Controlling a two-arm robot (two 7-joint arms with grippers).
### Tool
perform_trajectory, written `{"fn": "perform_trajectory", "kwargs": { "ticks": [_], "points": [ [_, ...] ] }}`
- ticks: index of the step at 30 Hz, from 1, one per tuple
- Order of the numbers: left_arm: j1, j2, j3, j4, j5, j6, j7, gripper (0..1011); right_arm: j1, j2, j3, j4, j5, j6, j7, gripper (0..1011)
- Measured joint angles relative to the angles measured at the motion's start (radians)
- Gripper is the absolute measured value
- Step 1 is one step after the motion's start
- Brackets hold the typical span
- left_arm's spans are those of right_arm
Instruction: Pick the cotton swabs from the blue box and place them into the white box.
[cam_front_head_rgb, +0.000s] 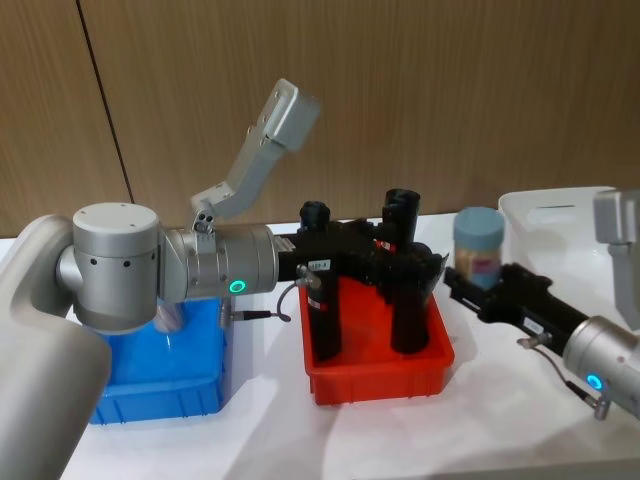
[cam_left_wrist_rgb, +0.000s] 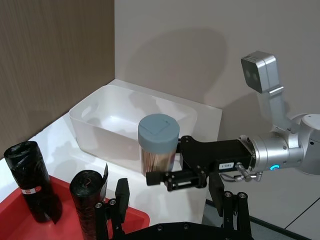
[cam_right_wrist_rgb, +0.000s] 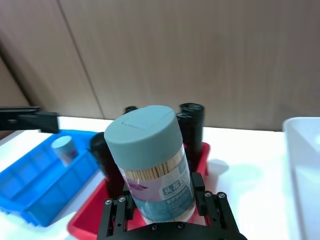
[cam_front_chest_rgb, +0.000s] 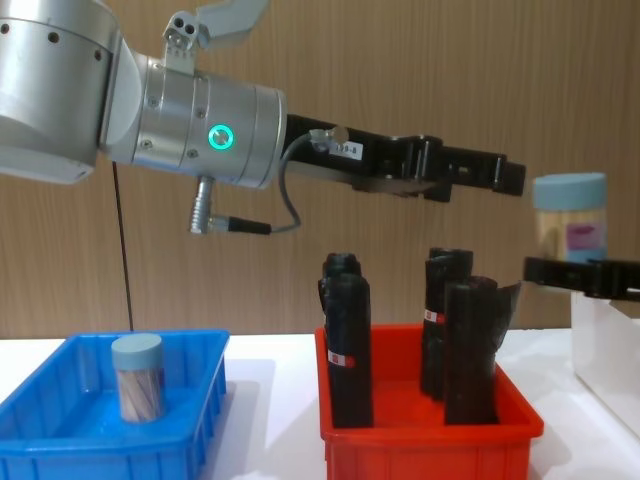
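Behind left arm (cam_front_head_rgb: 120, 265), half-hidden blue box (cam_front_head_rgb: 160, 395)

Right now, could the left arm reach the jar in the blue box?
Probably yes. That jar stands alone in the open blue box; the left gripper, open, hangs high over the red bin and would need to swing back down.

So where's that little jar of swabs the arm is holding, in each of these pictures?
Head view: the jar right of centre, in the right gripper, beside the white box.
Chest view: jar high at the right edge.
Left wrist view: jar mid-picture, before the white box.
Right wrist view: jar close up, central.
Shared landmark: the red bin of black rolls, under the left gripper.
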Motion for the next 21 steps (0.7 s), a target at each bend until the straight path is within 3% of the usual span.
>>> {"fn": "perform_trajectory", "kwargs": {
  "ticks": [9,21],
  "points": [
    [0.0,0.0,0.0,0.0,0.0,0.0,0.0,1004,0.012,0.011,0.024,0.049,0.004,-0.034,-0.058,674],
    [0.0,0.0,0.0,0.0,0.0,0.0,0.0,1004,0.058,0.027,0.062,0.148,-0.036,-0.074,-0.141,674]
  ]
}}
